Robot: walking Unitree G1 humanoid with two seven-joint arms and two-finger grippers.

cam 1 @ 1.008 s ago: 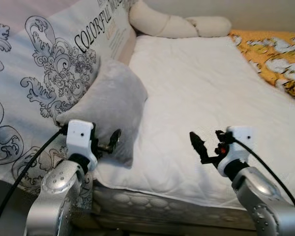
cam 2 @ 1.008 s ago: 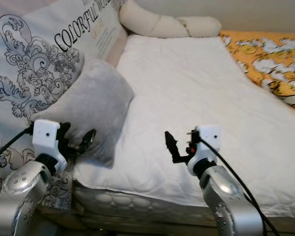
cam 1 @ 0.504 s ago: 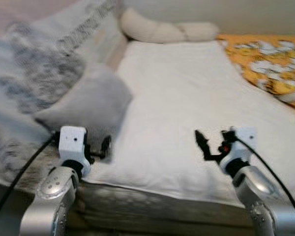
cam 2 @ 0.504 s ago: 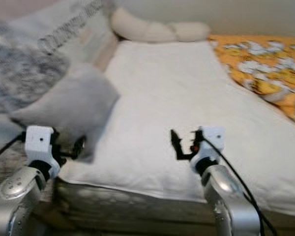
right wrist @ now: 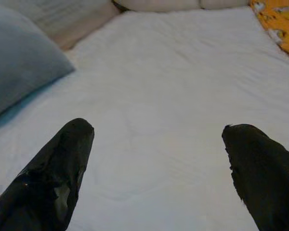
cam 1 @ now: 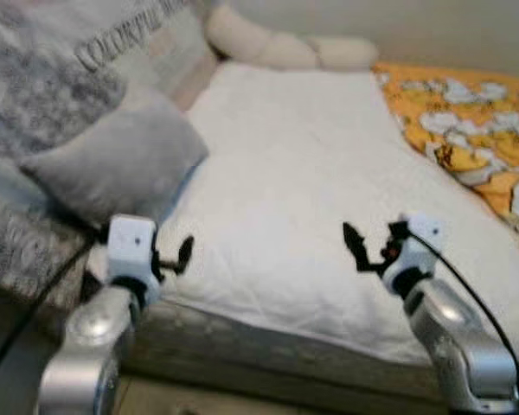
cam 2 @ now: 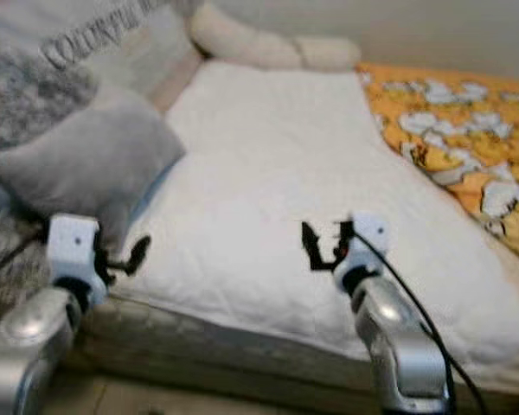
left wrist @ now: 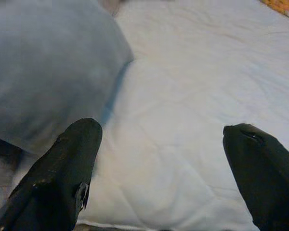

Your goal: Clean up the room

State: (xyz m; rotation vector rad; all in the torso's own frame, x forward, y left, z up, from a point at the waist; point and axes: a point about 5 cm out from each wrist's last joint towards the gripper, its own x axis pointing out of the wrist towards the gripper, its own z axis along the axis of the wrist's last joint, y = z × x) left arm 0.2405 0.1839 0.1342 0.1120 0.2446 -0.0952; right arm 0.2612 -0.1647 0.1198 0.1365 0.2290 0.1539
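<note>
White quilted bedding (cam 1: 311, 173) covers most of the bed before us, with a large printed grey cushion (cam 1: 60, 78) propped along our left side, a cream bolster (cam 1: 277, 47) at the far end, and an orange patterned blanket (cam 1: 467, 130) bunched on the far right. We judge the likely thing to tidy is the orange blanket, not the grey pillow (cam 1: 112, 164), which lies tilted against the printed cushion with one corner resting on the white bedding, just beyond our left gripper (left wrist: 159, 159). That gripper hovers at the near edge of the mattress with its fingers spread wide and nothing between them; our right gripper (right wrist: 156, 163) hangs over the middle of the bedding, likewise wide open and empty. To do this step well, we would reach the right gripper forward toward the blanket's near edge, keep the fingers spread until one passes under the soft edge, and close on a thick fold, not the thin seam, since the fabric may slip. The head views are blurred, so we should settle before committing to a grasp.
</note>
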